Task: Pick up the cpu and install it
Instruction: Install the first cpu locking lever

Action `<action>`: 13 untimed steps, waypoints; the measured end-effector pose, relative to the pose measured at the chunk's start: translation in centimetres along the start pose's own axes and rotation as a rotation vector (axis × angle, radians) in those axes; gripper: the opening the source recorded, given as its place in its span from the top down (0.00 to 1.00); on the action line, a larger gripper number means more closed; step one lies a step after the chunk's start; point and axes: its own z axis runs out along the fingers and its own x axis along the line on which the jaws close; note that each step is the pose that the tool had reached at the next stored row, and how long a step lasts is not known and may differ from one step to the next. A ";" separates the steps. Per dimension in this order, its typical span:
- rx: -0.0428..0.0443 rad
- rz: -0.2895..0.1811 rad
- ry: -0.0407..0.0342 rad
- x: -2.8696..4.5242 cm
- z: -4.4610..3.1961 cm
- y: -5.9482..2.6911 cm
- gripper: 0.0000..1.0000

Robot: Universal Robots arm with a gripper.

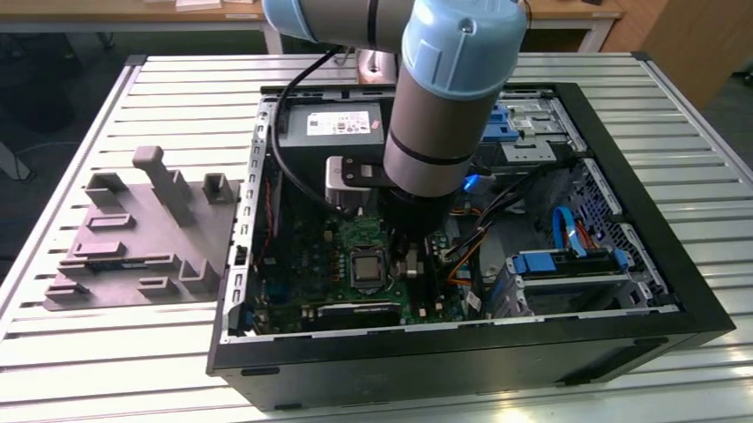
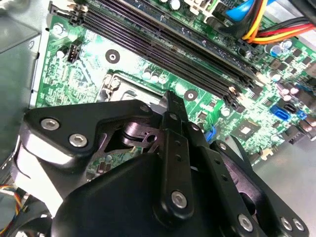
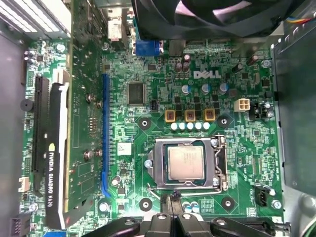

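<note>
Slatted metal tabletop (image 1: 176, 352) is carrying an open computer case (image 1: 659, 291) beside a grey moulded tray (image 1: 130, 238). Inside the case, the gripper (image 3: 174, 200) is being held over the green motherboard (image 3: 232, 89), fingers pressed narrowly together and holding nothing. The cpu (image 3: 185, 162) is lying seated in its socket frame (image 3: 217, 168), just beyond the fingertips.

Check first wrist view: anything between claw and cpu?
Only the socket frame's lower edge and wire lever; claw tips sit just outside the frame, cpu seated inside.

White logo print on motherboard (image 3: 163, 98); white lettering along graphics card (image 3: 52, 163) edge.
</note>
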 end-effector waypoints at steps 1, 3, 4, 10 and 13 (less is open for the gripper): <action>0.0000 0.000 0.0000 0.00 -0.14 0.01 0.89; 0.0000 0.000 0.0002 0.01 -0.42 0.04 0.89; 0.0001 0.000 0.0003 0.01 -0.56 0.05 0.89; 0.0001 0.000 0.0006 0.04 -1.46 0.14 0.89; 0.0002 0.000 0.0006 0.04 -1.59 0.15 0.89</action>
